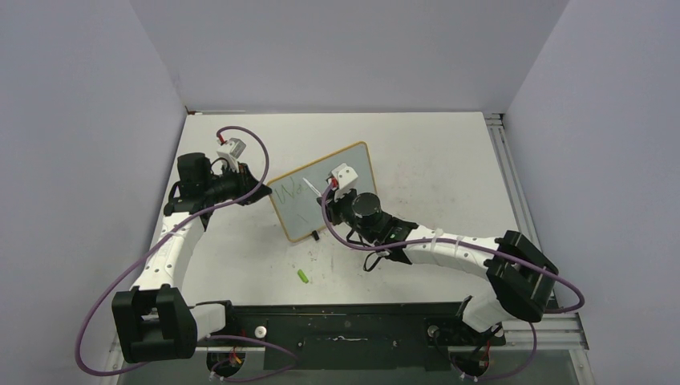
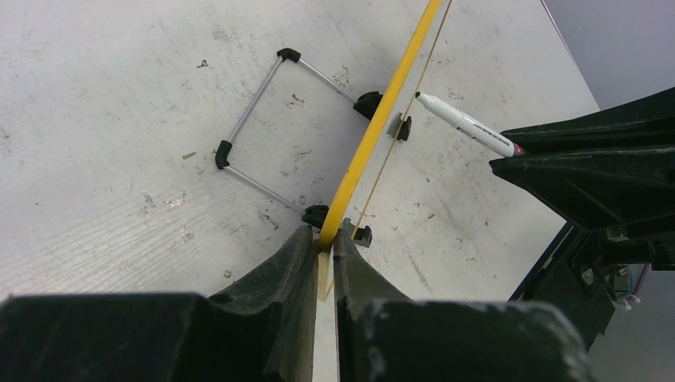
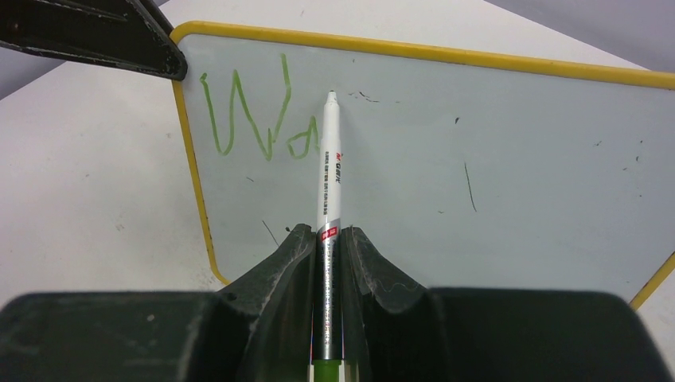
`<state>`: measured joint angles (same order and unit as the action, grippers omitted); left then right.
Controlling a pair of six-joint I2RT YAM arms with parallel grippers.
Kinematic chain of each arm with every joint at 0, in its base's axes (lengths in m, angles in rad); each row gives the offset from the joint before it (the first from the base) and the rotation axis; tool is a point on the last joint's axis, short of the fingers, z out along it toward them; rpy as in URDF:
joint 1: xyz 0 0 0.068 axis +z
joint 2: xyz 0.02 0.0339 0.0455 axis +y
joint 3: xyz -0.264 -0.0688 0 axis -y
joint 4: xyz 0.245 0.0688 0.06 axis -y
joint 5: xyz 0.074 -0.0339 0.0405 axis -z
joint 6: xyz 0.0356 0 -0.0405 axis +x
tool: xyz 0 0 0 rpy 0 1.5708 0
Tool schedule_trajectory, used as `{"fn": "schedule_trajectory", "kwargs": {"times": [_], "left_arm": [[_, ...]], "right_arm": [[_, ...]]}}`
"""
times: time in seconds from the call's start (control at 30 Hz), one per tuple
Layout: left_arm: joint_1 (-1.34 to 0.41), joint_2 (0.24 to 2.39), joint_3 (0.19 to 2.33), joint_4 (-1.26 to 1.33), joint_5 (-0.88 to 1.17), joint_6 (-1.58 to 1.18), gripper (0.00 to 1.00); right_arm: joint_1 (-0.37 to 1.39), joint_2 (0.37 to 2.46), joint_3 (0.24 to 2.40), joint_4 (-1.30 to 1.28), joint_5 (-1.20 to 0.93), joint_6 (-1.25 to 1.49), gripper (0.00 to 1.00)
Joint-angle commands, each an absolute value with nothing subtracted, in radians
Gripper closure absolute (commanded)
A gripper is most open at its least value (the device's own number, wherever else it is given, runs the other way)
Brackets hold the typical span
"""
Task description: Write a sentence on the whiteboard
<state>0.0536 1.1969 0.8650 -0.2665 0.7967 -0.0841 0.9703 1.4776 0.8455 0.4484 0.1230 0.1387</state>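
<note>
The whiteboard (image 1: pixel 311 213) stands tilted on the table, yellow-framed. In the left wrist view I see it edge-on, as a yellow frame (image 2: pixel 384 116). My left gripper (image 1: pixel 261 189) (image 2: pixel 325 242) is shut on the frame's left edge. My right gripper (image 1: pixel 333 194) (image 3: pixel 327 235) is shut on a white marker (image 3: pixel 329 159) (image 2: pixel 466 125). The marker's tip rests at the board's face, just right of the green letters. The sentence (image 3: pixel 248 121) (image 1: pixel 290 191) reads "Wa" at the board's upper left. The rest of the board face (image 3: pixel 493 167) carries only faint stray marks.
A green marker cap (image 1: pixel 303 276) lies on the table in front of the board. The board's wire stand (image 2: pixel 263 127) with black feet juts out behind it. The left gripper's fingers (image 3: pixel 103 36) show at the board's top left corner. Grey walls enclose the table.
</note>
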Motion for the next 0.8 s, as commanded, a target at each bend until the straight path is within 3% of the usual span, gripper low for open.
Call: {"fn": "schedule_trajectory", "kwargs": {"times": [0.0, 0.77], "left_arm": [[0.041, 1.186, 0.89, -0.279, 0.804, -0.077, 1.0], [0.041, 1.183, 0.889, -0.279, 0.804, -0.075, 1.0]], "right_arm": [[0.975, 1.498, 0.894, 0.507, 0.11, 0.129, 0.95], [0.961, 1.505, 0.861, 0.477, 0.183, 0.163, 0.95]]}}
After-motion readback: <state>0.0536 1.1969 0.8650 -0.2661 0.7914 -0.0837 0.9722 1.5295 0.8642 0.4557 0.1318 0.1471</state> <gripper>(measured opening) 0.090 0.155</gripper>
